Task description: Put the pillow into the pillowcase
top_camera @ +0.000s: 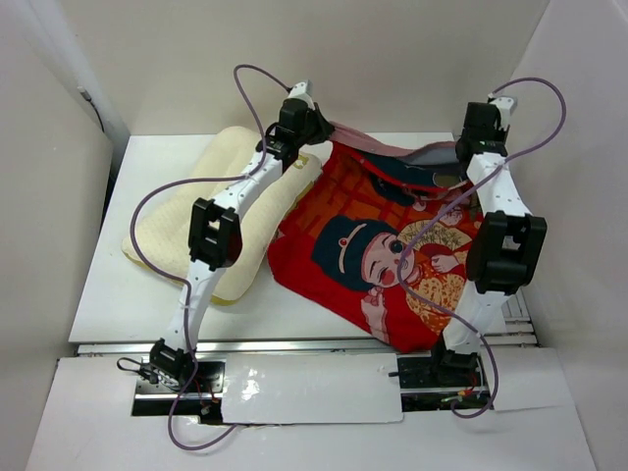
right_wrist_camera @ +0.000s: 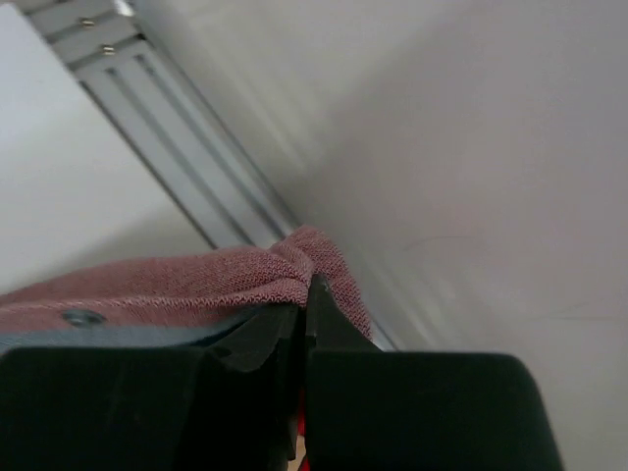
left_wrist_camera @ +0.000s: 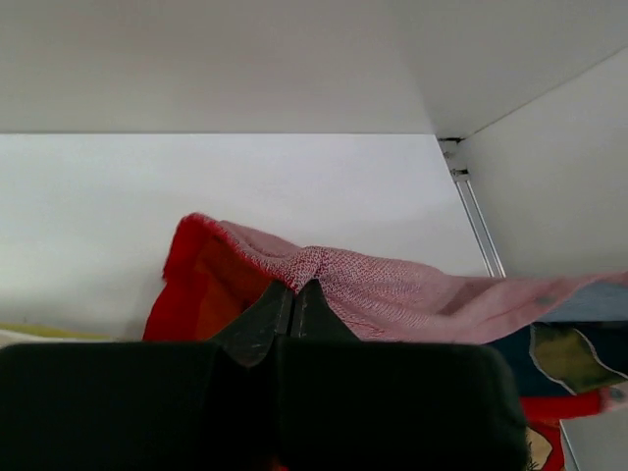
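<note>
The red-orange pillowcase (top_camera: 378,257) with a cartoon child's face lies right of centre in the top view. Its far edge is lifted into a sagging pink strip between both grippers. My left gripper (top_camera: 312,128) is shut on the left end of that edge; the left wrist view shows the pink fabric (left_wrist_camera: 392,289) pinched at my left gripper (left_wrist_camera: 295,287). My right gripper (top_camera: 469,147) is shut on the right end, seen pinched in the right wrist view by the same gripper (right_wrist_camera: 305,294) on the pillowcase (right_wrist_camera: 196,285). The cream pillow (top_camera: 196,216) lies at the left, partly under the left arm, its right end beside the pillowcase.
White walls close in the table (top_camera: 167,304) on the left, back and right. A metal rail (top_camera: 294,343) runs along the near edge. Purple cables loop above both arms.
</note>
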Controlling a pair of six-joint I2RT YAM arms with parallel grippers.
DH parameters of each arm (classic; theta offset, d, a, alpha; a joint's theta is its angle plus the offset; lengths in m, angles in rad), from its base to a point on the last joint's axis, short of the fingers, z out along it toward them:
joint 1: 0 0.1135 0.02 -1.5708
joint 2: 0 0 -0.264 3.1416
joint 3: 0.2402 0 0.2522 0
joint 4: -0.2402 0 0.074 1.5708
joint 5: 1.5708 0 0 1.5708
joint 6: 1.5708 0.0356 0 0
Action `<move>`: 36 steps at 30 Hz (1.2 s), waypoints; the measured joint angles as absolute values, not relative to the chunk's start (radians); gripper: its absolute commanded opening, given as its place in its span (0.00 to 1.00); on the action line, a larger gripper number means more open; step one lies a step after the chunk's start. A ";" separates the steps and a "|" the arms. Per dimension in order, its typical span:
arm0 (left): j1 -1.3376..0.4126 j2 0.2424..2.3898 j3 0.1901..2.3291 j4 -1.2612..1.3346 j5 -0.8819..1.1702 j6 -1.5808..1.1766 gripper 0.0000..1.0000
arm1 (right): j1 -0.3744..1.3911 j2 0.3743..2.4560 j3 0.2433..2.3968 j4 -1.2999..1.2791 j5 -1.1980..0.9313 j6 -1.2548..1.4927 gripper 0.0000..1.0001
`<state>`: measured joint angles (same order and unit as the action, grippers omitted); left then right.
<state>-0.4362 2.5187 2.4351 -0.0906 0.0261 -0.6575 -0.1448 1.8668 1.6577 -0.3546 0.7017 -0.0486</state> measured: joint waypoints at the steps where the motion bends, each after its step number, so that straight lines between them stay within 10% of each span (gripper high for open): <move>1: -0.437 2.519 2.435 -0.070 0.026 -0.657 0.00 | -0.138 1.870 1.663 -0.355 0.690 -0.043 0.00; 23: -0.386 2.474 2.236 0.006 0.066 -0.689 0.00 | -0.165 1.798 1.537 -0.312 0.430 0.048 0.00; 31: -0.319 2.373 2.446 0.062 0.122 -0.768 0.00 | -0.201 1.941 2.299 -0.419 0.384 0.069 0.00; 36: -0.280 2.157 2.448 0.054 0.160 -0.794 0.00 | -0.121 1.744 2.360 -0.273 0.384 0.032 0.00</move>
<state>-0.2798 2.1567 2.4477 0.0540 0.1600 -0.7944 -0.1211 1.7435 2.3596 -0.2729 0.3843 0.0319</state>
